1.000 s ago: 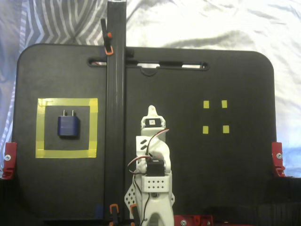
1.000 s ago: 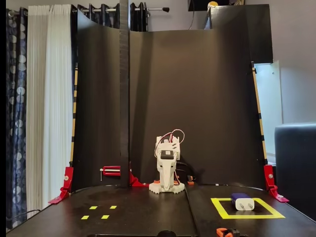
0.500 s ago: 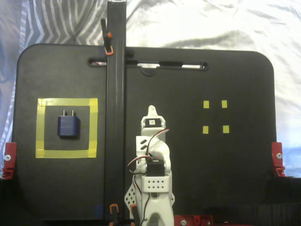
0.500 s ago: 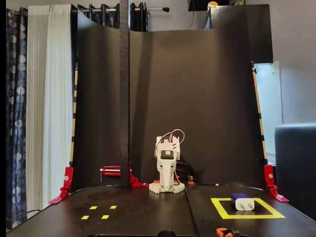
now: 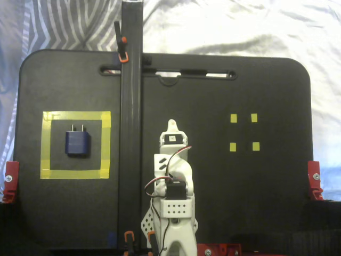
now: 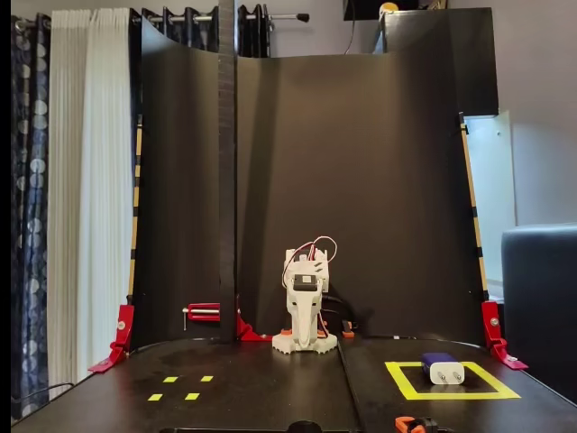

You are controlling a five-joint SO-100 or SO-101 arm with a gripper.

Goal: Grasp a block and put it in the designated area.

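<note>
This looks like a room in a home, turned into a hobby robot corner. In a fixed view, pale pleated curtains and a dark patterned drape hang from a curtain rod far behind and above the folded arm's gripper, and a dark upholstered chair or sofa arm stands well off to its left. In a fixed view from above, the black tabletop rests on rumpled white and striped bedding beyond the gripper. Red clamps pin a curved black backdrop sheet behind the arm, a homemade setup.
</note>
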